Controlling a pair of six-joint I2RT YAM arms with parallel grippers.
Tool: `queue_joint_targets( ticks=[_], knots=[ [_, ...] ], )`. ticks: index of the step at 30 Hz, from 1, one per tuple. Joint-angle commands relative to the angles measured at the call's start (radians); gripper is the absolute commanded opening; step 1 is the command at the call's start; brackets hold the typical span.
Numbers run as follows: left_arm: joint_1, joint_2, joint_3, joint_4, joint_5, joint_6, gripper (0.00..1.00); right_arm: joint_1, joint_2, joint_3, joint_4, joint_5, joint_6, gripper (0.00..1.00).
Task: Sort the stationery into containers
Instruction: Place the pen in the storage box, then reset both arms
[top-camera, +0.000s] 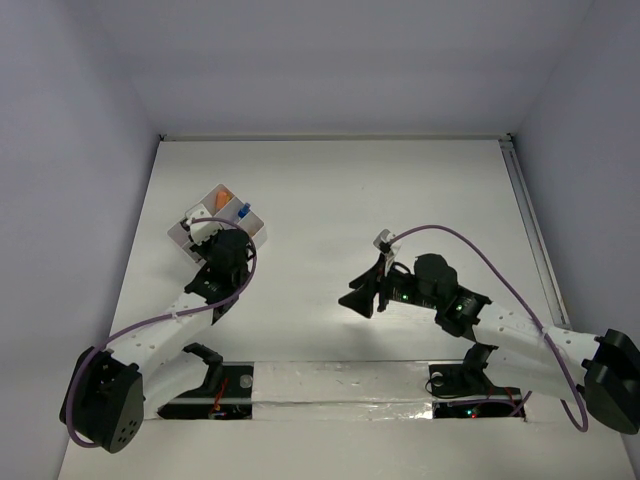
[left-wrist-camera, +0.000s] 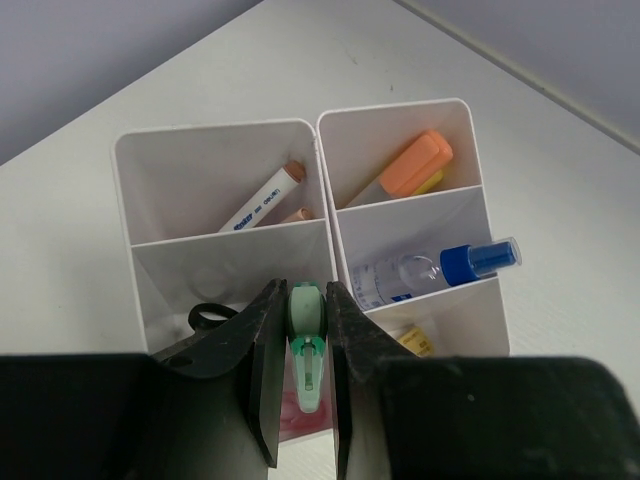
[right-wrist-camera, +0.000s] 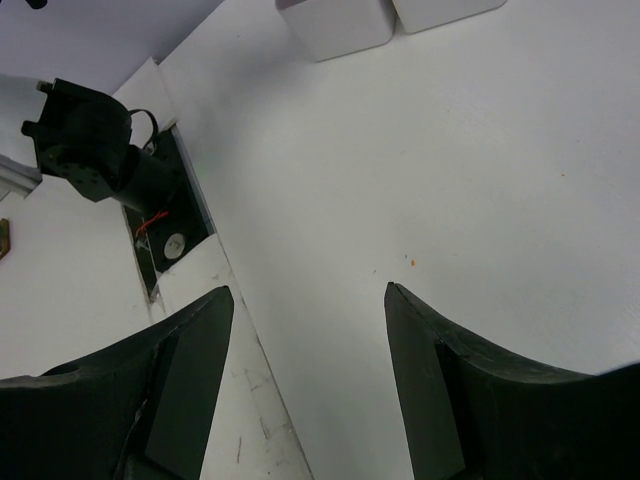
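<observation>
The white compartment tray (left-wrist-camera: 225, 232) fills the left wrist view and sits at the table's left (top-camera: 180, 232). It holds a white marker (left-wrist-camera: 262, 200), an orange highlighter (left-wrist-camera: 415, 162), a clear bottle with a blue cap (left-wrist-camera: 430, 270), a yellow eraser (left-wrist-camera: 412, 340), a black scissors handle (left-wrist-camera: 205, 315) and a pink piece (left-wrist-camera: 290, 405). My left gripper (left-wrist-camera: 303, 290) is shut on a green correction-tape-like piece (left-wrist-camera: 306, 340) right over the tray's near compartment; it is hidden in the top view (top-camera: 205, 235). My right gripper (right-wrist-camera: 308, 290) is open and empty above bare table (top-camera: 362, 298).
The tray's outer walls (right-wrist-camera: 335, 25) show at the top of the right wrist view. The left arm's base (right-wrist-camera: 90, 140) and a taped strip along the near edge (top-camera: 340, 380) lie behind. A rail (top-camera: 525, 200) runs along the table's right side.
</observation>
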Motion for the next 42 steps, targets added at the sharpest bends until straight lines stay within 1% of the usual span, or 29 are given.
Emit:
queue_joint_targets(
  ticks=[1,3,5,7,15,19,20,21,23,26,27,29,30,32,33,34,35,36,37,38,39,41,42],
  knots=[
    [0.005,-0.005,0.004,0.015,0.014,-0.03,0.09,-0.001,-0.016,-0.006,0.061,0.023,0.005,0.68],
    [0.005,-0.006,0.004,0.011,0.022,-0.033,0.14,-0.001,-0.02,-0.006,0.051,0.031,0.005,0.68],
    [0.005,-0.009,0.004,0.001,0.022,-0.041,0.16,-0.001,-0.03,-0.008,0.051,0.039,0.003,0.68],
    [0.005,-0.009,0.004,-0.002,0.025,-0.049,0.2,-0.001,-0.033,-0.008,0.048,0.039,0.002,0.69],
    [0.005,-0.028,-0.005,-0.011,0.04,-0.063,0.39,-0.001,-0.048,-0.008,0.033,0.057,-0.005,0.69],
    [0.005,-0.069,0.004,-0.028,0.071,-0.063,0.47,-0.001,-0.047,-0.009,0.033,0.063,-0.008,0.69],
    [0.005,-0.099,0.009,-0.035,0.083,-0.055,0.48,-0.001,-0.045,-0.009,0.033,0.065,-0.008,0.69],
    [0.005,-0.116,0.021,-0.041,0.109,-0.053,0.51,-0.001,-0.045,-0.009,0.033,0.065,-0.008,0.69],
    [-0.006,-0.176,0.037,-0.051,0.141,-0.049,0.53,-0.001,-0.045,-0.011,0.034,0.074,-0.006,0.69],
    [-0.015,-0.253,0.066,-0.048,0.235,-0.032,0.58,-0.001,-0.054,-0.014,0.031,0.097,-0.008,0.68],
    [-0.015,-0.268,0.076,-0.048,0.3,-0.027,0.59,-0.001,-0.059,-0.016,0.024,0.104,-0.008,0.67],
    [-0.015,-0.311,0.087,-0.054,0.376,-0.021,0.61,-0.001,-0.079,-0.008,-0.004,0.135,-0.009,0.66],
    [-0.015,-0.323,0.107,-0.067,0.445,-0.018,0.63,-0.001,-0.088,0.001,-0.037,0.15,-0.011,0.65],
    [-0.015,-0.357,0.133,-0.119,0.509,-0.015,0.64,-0.001,-0.117,0.009,-0.068,0.218,-0.009,0.63],
    [-0.015,-0.382,0.159,-0.14,0.575,-0.004,0.76,-0.001,-0.131,0.014,-0.1,0.294,0.009,0.57],
    [-0.015,-0.382,0.169,-0.14,0.603,-0.004,0.76,-0.001,-0.143,0.011,-0.116,0.295,0.02,0.5],
    [-0.015,-0.4,0.176,-0.141,0.631,0.011,0.89,-0.001,-0.174,0.004,-0.12,0.366,0.026,0.41],
    [-0.015,-0.403,0.196,-0.14,0.684,0.026,0.99,-0.001,-0.189,-0.003,-0.128,0.42,0.034,0.31],
    [-0.015,-0.4,0.213,-0.146,0.706,0.04,0.99,-0.001,-0.201,-0.017,-0.134,0.462,0.041,0.11],
    [-0.015,-0.385,0.231,-0.173,0.723,0.06,0.99,-0.001,-0.212,-0.019,-0.143,0.532,0.058,0.04],
    [-0.015,-0.374,0.276,-0.187,0.755,0.068,0.99,-0.001,-0.227,-0.019,-0.163,0.557,0.061,0.0],
    [-0.015,-0.341,0.317,-0.213,0.804,0.088,0.99,-0.001,-0.238,0.0,-0.183,0.591,0.052,0.0],
    [-0.015,-0.33,0.354,-0.218,0.857,0.114,0.99,-0.001,-0.24,0.009,-0.203,0.598,0.046,0.0]
  ],
)
